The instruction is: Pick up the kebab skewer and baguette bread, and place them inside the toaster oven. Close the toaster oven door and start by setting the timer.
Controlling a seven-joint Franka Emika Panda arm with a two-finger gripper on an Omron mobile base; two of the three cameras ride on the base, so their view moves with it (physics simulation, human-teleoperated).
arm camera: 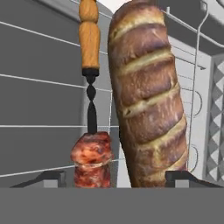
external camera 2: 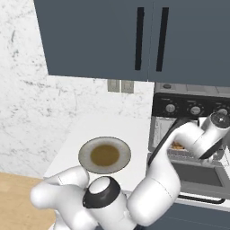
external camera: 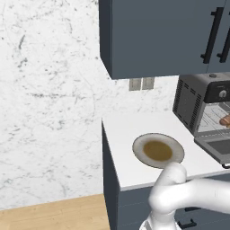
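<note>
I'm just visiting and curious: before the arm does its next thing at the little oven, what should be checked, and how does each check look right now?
1. Bread lying on the rack inside the oven: ok.
2. Skewer beside the bread on the rack: ok.
3. Gripper open, fingertips either side of the food, gripping nothing: ok.
4. Door shut: not ok, it hangs open.
5. Hand clear of the oven mouth: not ok.
6. Timer knob set: cannot tell.

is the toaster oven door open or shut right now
Open. The dark-framed glass toaster oven door lies folded down flat in front of the boxy dark grey toaster oven, and the golden-brown slashed baguette rests inside on the wire rack.
</note>
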